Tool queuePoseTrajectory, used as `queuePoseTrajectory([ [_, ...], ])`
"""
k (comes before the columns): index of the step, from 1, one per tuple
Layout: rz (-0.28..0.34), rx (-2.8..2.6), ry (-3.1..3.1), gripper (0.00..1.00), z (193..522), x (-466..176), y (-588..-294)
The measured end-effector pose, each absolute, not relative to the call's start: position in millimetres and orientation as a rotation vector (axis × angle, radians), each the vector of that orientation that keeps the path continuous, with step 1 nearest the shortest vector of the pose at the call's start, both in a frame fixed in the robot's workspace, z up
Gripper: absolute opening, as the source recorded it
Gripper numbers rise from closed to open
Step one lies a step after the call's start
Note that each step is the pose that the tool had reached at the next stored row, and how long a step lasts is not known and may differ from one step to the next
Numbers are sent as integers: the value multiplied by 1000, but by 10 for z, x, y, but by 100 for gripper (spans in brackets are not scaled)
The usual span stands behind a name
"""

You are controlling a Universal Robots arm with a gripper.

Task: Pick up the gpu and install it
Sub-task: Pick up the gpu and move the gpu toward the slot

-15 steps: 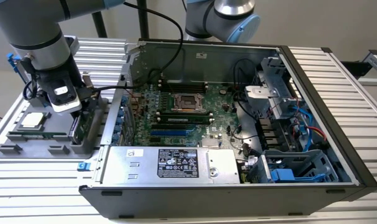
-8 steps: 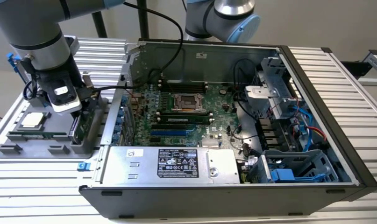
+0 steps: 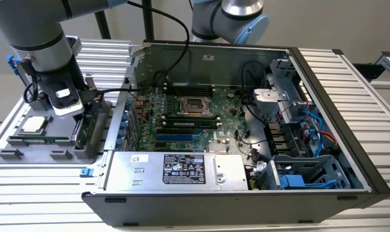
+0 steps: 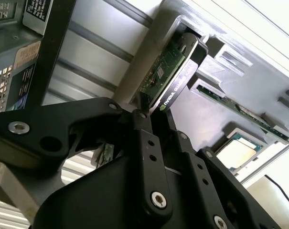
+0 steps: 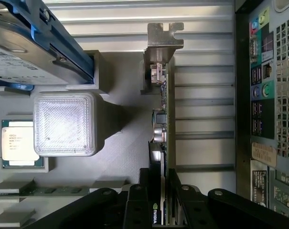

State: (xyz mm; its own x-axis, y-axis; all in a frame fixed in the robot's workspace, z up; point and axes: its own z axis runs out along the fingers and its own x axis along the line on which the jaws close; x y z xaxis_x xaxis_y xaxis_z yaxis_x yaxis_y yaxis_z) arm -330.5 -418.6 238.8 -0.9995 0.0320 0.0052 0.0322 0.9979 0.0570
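**Item 1: gpu (image 5: 164, 119), count one.** Stands on its long edge in a slot of the grey parts tray (image 3: 40, 150). The tray sits on the slatted worktop (image 3: 40, 193), at the exterior view's left of the computer case (image 3: 324, 193). One silver bracket (image 5: 162, 43) is at the end away from the arm. It has one black shroud face and one green board face.

**Item 2: pincer (image 5: 158, 175), count one, two fingers (image 5: 175, 191).** One finger lies against each face of the gpu near the middle of its length, and the pair looks clamped on the card.

**Item 3: other tray contents.**
- One processor chip (image 5: 19, 143), lying flat.
- One narrow green memory stick (image 4: 240, 112), on edge in its own slot.
- One hard drive (image 5: 34, 47) with blue rails.

**Item 4: computer case, count one.** Side open, with one motherboard (image 3: 188, 116) and one power supply (image 3: 175, 169) inside.
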Motion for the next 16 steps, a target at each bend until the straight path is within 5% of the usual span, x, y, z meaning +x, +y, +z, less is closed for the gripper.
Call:
queuePoseTrajectory([
  [16, -89, -16, -3135, 0, 2622, -3305, -4186],
])
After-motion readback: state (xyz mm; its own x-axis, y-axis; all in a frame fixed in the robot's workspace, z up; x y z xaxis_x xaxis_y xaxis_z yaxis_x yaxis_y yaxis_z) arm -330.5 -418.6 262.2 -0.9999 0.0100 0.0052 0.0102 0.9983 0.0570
